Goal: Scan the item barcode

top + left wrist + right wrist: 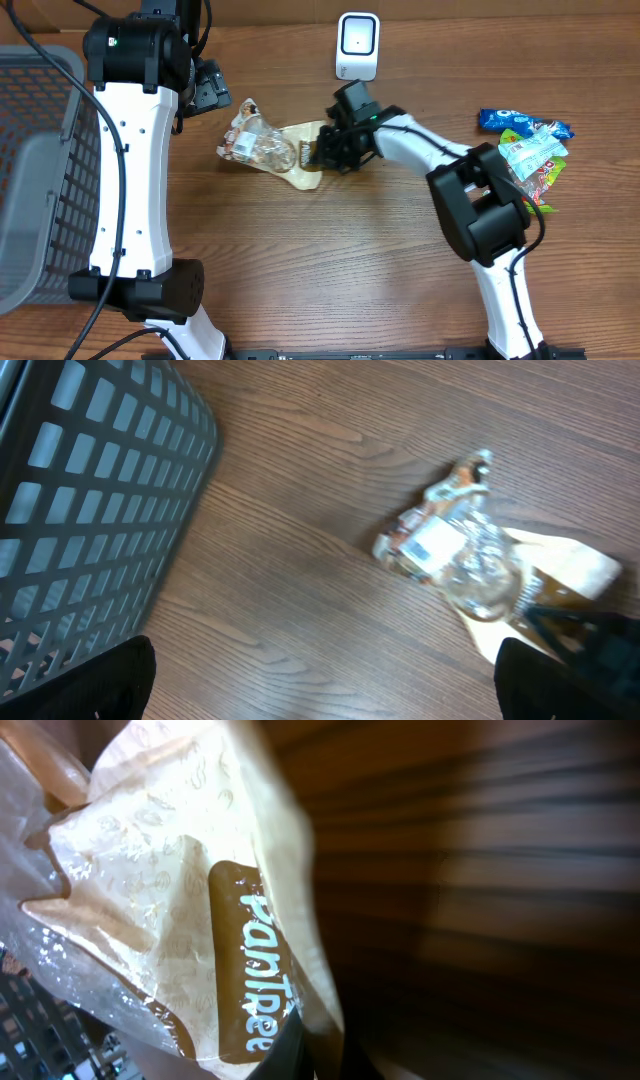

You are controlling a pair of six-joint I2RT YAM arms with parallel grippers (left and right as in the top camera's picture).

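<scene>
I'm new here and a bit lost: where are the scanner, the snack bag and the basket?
scanner [357, 42]: overhead view, its white front face.
snack bag [262, 148]: overhead view, its clear crinkled middle.
basket [100, 490]: left wrist view, its mesh side wall.

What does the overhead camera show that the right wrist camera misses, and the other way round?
Only overhead: the white scanner, the gray basket and the pile of snack packets. Only right wrist: the pale lettering on the wrapper's brown label, seen close up. Both: the clear bakery bag, pinched at its edge by the right gripper.
</scene>
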